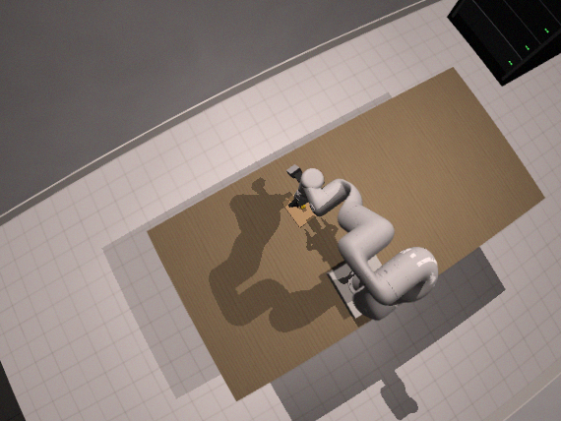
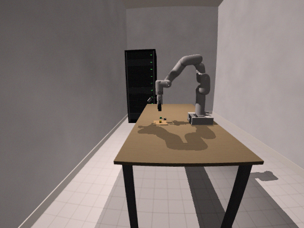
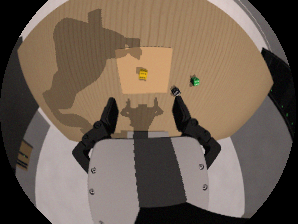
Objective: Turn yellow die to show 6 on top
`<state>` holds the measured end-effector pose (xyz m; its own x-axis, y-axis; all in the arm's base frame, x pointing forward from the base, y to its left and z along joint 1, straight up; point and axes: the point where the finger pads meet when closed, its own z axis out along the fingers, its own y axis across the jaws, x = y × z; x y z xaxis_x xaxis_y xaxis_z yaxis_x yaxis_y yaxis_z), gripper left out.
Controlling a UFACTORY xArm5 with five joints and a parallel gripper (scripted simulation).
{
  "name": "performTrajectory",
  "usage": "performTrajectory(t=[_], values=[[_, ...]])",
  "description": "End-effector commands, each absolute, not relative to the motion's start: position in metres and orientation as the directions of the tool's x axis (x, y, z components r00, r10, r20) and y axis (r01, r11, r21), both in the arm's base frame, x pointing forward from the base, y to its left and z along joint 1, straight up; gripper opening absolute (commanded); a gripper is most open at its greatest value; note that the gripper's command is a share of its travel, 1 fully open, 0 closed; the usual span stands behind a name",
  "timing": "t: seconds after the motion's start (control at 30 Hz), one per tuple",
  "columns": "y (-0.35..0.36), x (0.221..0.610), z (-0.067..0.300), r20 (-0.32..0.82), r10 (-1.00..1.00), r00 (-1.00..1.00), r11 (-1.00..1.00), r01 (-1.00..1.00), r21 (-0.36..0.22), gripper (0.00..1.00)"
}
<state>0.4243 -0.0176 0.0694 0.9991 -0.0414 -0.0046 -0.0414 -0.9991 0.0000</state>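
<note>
The small yellow die (image 3: 141, 74) (image 2: 160, 121) (image 1: 303, 207) lies on the tan square mat (image 3: 160, 62) (image 2: 164, 123) (image 1: 301, 217); it is too small to read its top face. My gripper (image 3: 145, 103) (image 2: 159, 107) is open and empty, hanging well above the mat and pointing down. In the top view the arm covers most of it. A green die (image 3: 194, 82) (image 2: 160, 117) and a dark die (image 3: 176, 90) (image 2: 165, 118) lie on the table just off the mat's far side, apart from each other and from the yellow die.
The wooden table (image 1: 433, 148) (image 2: 186, 152) carries the arm's base (image 2: 200, 119) (image 1: 341, 282) near one long edge. A black rack (image 2: 140, 85) (image 1: 512, 39) stands on the floor beyond the table's far end. The arm casts a broad shadow across the table.
</note>
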Motion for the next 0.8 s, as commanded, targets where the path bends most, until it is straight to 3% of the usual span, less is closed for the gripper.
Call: performTrajectory(t=[0.0, 0.77], values=[[-0.018, 0.426, 0.075, 0.0, -0.041, 0.999, -0.999, -0.041, 0.0, 1.0], [-0.018, 0.426, 0.122, -0.001, -0.041, 0.999, -0.999, -0.041, 0.0, 1.0]])
